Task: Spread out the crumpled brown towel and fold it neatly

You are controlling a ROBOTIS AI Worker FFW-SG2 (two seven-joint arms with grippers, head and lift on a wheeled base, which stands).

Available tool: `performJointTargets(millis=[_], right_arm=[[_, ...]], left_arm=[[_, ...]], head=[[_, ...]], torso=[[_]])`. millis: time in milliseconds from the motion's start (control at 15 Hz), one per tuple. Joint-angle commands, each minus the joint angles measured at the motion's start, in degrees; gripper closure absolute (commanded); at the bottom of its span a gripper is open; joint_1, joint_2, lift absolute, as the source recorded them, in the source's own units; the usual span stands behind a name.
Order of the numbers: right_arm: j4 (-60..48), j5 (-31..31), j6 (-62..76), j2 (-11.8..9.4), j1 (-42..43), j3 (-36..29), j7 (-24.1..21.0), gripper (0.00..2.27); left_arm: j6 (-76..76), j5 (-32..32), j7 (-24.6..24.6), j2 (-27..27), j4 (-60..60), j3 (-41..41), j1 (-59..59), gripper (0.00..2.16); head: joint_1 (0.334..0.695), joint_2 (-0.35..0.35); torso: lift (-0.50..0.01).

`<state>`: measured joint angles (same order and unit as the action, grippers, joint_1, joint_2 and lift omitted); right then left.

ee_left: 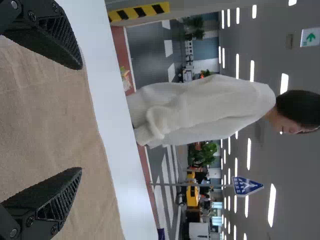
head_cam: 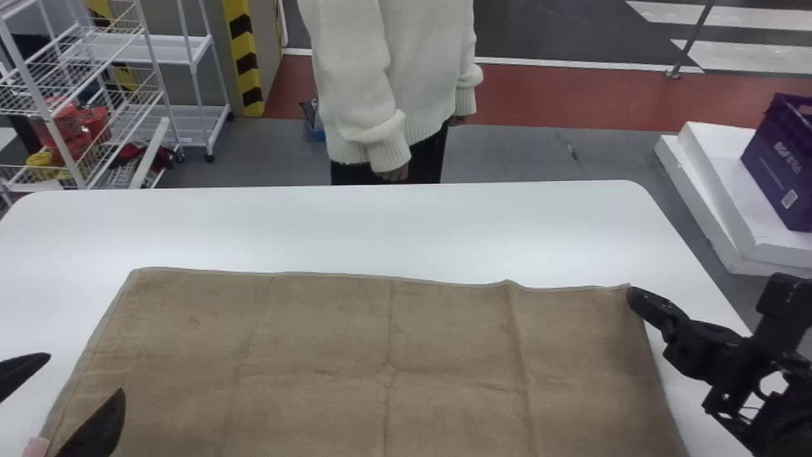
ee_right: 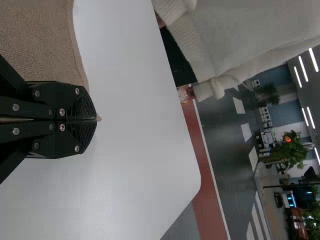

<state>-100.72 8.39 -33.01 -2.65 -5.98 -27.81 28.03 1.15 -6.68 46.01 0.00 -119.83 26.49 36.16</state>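
Brown towel [head_cam: 317, 343] laid out nearly flat on the white bench [head_cam: 380, 228], covering most of its near part. Far edge runs roughly straight across, with a small peak right of the middle. From that peak a raised crease runs toward the robot; a fainter fold line runs alongside it near the middle, another crosses it. Near edge is cut off by the bottom of the head view, so its lie can't be told. Far-left corner is in plain sight. At the lower left a pinkish tag [head_cam: 36, 447] sits by the towel's side edge, partly cropped.

Right pincer [head_cam: 634, 297]: narrow, pinching the far-right corner. In its wrist view, a bit of cloth pokes out past the closed tips of the pincer [ee_right: 96, 120]; rest of the pinched cloth is hidden between the fingers.

Left pincer [head_cam: 85, 373]: wide, at the towel's left side. Head view crops it at the corner, just the finger ends in frame. Its wrist view has both fingers of the pincer [ee_left: 81, 118] well apart with cloth behind the gap. Contact with the towel: can't tell.

Beyond the bench: white wire rack [head_cam: 82, 89] on the left, purple crate [head_cam: 777, 165] on white slabs [head_cam: 717, 190] on the right, crate cropped by the frame.
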Motion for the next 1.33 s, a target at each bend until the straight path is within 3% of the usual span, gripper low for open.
performJointTargets(millis=[0,267,600,867,1267], right_arm=[[-3.69,1.02,-1.41,0.19,-2.46,-1.45,0.09,1.17],[-6.94,1.55,-3.34,0.36,-6.50,-4.70,1.24,1.17],[-8.35,1.55,-3.34,0.98,-9.31,-7.08,2.55,1.17],[-8.35,1.55,-3.52,1.77,-9.58,-8.75,4.84,1.17],[-8.44,1.55,-3.34,1.77,-9.93,-9.19,5.89,1.17]], left_arm=[[7.08,4.58,-0.49,-0.15,-2.43,-2.50,-2.06,0.09],[26.06,11.34,0.39,-0.15,-3.92,-6.98,-9.53,0.09],[36.61,18.64,-1.81,-0.15,-3.83,-15.60,-19.20,0.09],[36.78,25.41,-3.39,-0.15,2.14,-18.85,-25.79,0.10],[35.20,31.29,-5.76,-0.15,13.74,-19.02,-37.40,0.15]], head=[[0.695,-0.117],[0.695,-0.172],[0.695,-0.247],[0.695,-0.283],[0.695,-0.253]], torso=[[-0.128],[-0.128],[-0.128],[-0.128],[-0.128]])
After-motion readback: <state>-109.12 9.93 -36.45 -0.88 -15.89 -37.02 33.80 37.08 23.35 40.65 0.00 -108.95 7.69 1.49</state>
